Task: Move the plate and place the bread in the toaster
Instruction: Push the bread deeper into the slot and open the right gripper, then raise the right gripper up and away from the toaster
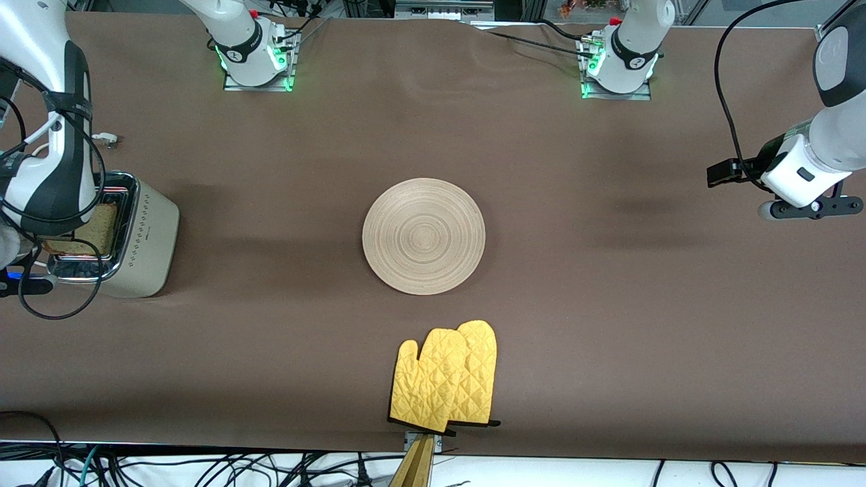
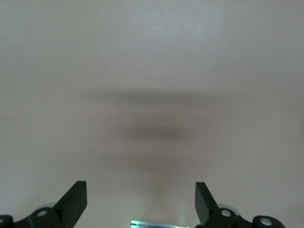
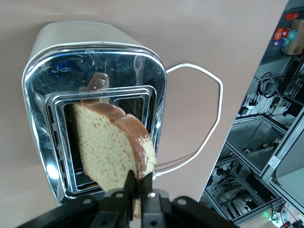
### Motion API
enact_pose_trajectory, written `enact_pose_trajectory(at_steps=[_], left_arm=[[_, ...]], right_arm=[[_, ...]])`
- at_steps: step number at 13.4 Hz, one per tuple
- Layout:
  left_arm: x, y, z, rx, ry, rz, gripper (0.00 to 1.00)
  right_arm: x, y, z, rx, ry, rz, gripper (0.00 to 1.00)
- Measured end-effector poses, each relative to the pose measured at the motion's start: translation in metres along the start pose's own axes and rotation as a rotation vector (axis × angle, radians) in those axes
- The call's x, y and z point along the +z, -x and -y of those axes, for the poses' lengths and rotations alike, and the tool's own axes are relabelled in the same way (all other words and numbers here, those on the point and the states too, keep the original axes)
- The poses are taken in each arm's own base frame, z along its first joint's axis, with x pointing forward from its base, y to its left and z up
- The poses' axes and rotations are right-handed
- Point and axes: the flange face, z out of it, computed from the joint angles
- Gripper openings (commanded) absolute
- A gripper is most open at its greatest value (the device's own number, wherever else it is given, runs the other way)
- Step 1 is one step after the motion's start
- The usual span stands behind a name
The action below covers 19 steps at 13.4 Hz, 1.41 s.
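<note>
Speckled light-brown bread [image 3: 111, 152] with darker crust stands in the cream toaster [image 3: 71, 95] at the surface's nine o'clock end, right pincer [image 3: 137, 194] clamped on its edge. Left pincer [image 2: 141, 202] hangs apart over bare surface at three o'clock; wooden plate [image 1: 423, 235] lies central.

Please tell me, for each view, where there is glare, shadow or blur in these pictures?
Front view: soft dark shadows lie on the brown table beside the plate; green lights glow at both arm bases. Left wrist view: a blurred shadow band on the bare table, the left gripper open above it. Right wrist view: the toaster chrome top mirrors the bread, held by the right gripper.
</note>
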Motion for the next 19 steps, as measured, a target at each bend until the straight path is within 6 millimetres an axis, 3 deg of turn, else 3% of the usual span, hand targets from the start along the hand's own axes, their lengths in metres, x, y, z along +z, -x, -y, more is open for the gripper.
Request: enact_pose_trajectory(at_steps=[5, 9, 13, 17, 19], left_arm=[[0.000, 0.000, 0.000, 0.000, 0.000, 0.001, 1.00], [0.000, 0.000, 0.000, 0.000, 0.000, 0.001, 1.00], [0.001, 0.000, 0.000, 0.000, 0.000, 0.001, 1.00], [0.001, 0.000, 0.000, 0.000, 0.005, 0.003, 1.00], [0.000, 0.000, -0.004, -0.002, 0.042, 0.003, 1.00]], right_arm=[[-0.006, 0.000, -0.003, 0.007, -0.017, -0.020, 1.00], [-0.027, 0.004, -0.006, 0.016, -0.037, -0.068, 1.00], [-0.059, 0.018, -0.001, 0.008, -0.113, -0.139, 1.00], [-0.110, 0.054, -0.003, -0.002, -0.291, -0.252, 1.00], [-0.126, 0.062, 0.010, -0.030, -0.349, -0.282, 1.00]])
